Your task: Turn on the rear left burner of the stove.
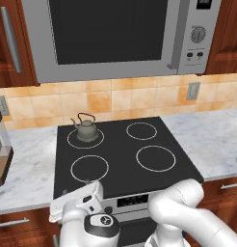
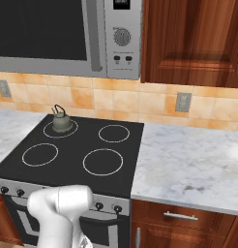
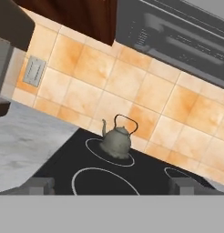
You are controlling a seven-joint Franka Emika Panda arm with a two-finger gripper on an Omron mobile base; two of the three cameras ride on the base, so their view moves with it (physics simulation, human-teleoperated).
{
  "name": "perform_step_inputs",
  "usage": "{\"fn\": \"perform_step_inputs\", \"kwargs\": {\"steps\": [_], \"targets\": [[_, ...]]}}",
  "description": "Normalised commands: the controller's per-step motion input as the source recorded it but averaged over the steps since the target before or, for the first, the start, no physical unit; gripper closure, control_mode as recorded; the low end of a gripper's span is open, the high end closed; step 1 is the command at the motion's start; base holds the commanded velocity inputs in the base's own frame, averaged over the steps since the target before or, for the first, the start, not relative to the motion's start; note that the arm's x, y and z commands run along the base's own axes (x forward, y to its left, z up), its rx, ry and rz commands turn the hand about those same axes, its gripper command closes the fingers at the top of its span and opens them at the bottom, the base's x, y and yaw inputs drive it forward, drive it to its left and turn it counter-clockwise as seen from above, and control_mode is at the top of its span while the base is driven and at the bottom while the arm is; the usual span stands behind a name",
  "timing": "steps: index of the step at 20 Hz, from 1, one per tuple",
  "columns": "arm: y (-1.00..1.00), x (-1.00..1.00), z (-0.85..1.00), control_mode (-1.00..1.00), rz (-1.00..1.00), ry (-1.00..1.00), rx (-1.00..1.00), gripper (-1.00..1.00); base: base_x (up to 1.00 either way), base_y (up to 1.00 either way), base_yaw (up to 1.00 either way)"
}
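- Since the rear left burner (image 1: 85, 137) reads dark inside its white ring, same as the other three, it looks not yet on; task judged at an early stage.
- Burner location: back left of the stove (image 1: 121, 153), in front of the tiled backsplash (image 1: 115, 101). A small grey kettle (image 1: 85, 127) sits on it, inside the ring. Right base view agrees: kettle (image 2: 61, 121) on the far left ring (image 2: 60, 129) of the cooktop (image 2: 77, 160).
- Gripper (image 1: 77, 198) sits low at the stove's front edge, left side, over or just in front of the silver control panel (image 1: 132, 201). Cannot tell whether it touches any knob; the hand blocks that area in the left base view.
- Jaws: hand view shows the two finger tips (image 3: 40, 185) spread well apart at the bottom corners, nothing between them. Open and empty.
- Hand camera looks across the front left ring (image 3: 107, 181) toward the kettle (image 3: 116, 140), so the hand is aimed over the glass, not down at the knobs.
- Knobs (image 2: 99, 206) show as small black dots along the front panel in the right base view; the arm covers some of them.
- Left, by judgement: pick the knob mapped to rear left, close on it, rotate, confirm red glow in the ring.
- Risk: wrong knob lights another ring; labels too small to read.
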Motion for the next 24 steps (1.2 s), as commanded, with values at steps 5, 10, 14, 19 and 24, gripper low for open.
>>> {"fn": "perform_step_inputs", "kwargs": {"steps": [5,10,14,19,24], "targets": [[0.0,0.0,-0.2,-1.0,0.0,0.0,-0.01,-1.0,0.0,0.0,0.0],[0.0,0.0,-0.76,-1.0,0.0,-0.09,0.0,-1.0,0.0,0.0,0.0],[0.0,0.0,-0.74,-1.0,0.0,-0.1,0.04,-1.0,0.0,0.0,0.0],[0.0,0.0,-0.55,-1.0,0.0,-0.01,0.05,-1.0,0.0,0.0,0.0],[0.0,0.0,-0.42,-1.0,0.0,0.0,0.06,-1.0,0.0,0.0,0.0]]}}
